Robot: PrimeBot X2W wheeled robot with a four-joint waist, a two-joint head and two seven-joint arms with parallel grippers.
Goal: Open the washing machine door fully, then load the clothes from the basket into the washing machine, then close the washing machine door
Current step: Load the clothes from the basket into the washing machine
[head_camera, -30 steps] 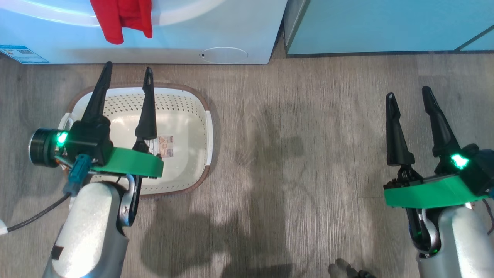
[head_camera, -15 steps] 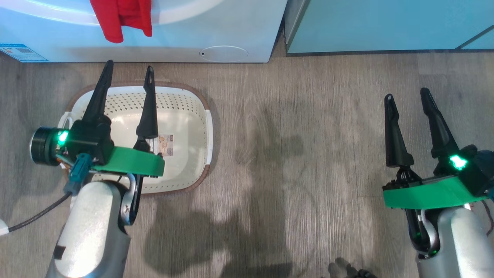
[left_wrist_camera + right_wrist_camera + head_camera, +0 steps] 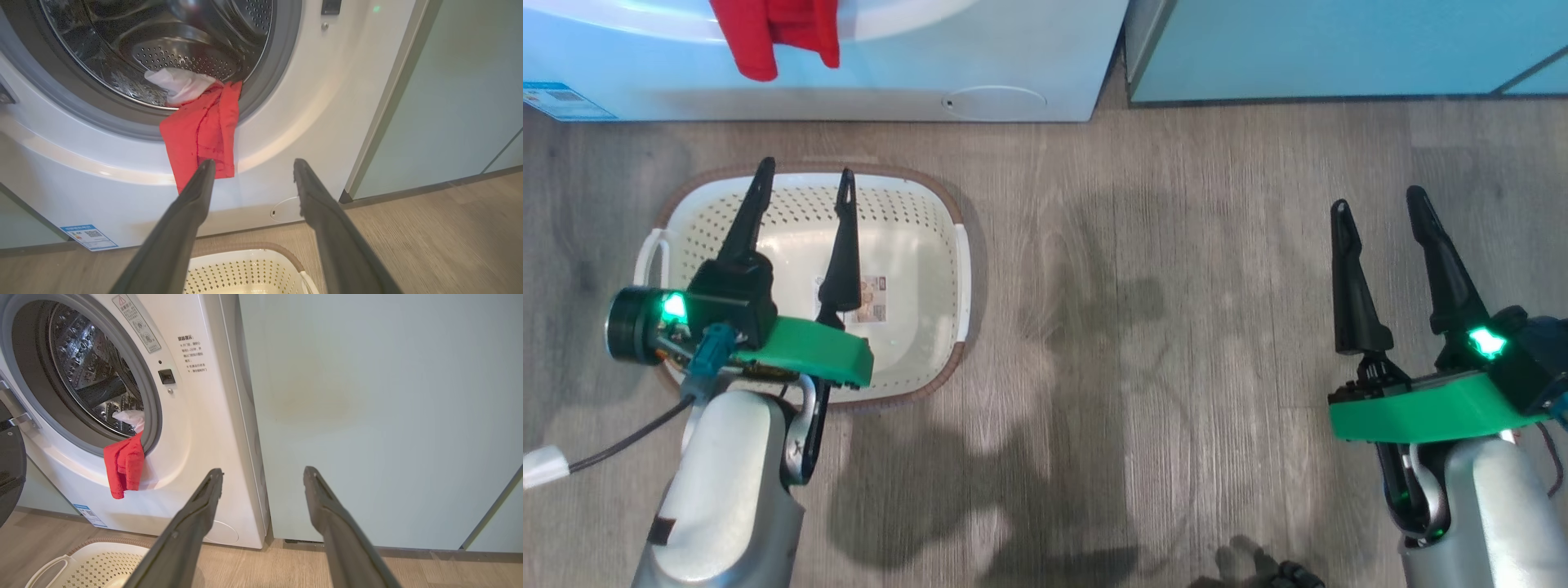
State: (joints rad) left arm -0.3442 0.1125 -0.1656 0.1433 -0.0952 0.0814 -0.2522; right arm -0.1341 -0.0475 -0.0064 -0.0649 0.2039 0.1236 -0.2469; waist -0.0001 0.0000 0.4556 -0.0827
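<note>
Your clothes hang at the washing machine mouth: a red garment droops over the grey seal, with white fabric just inside the drum. The basket sits on the floor near the machine's front. Your left gripper hovers over the basket, fingers spread, holding nothing. Your right gripper is well to the right, before the teal cabinet, likewise spread and unladen.
</note>
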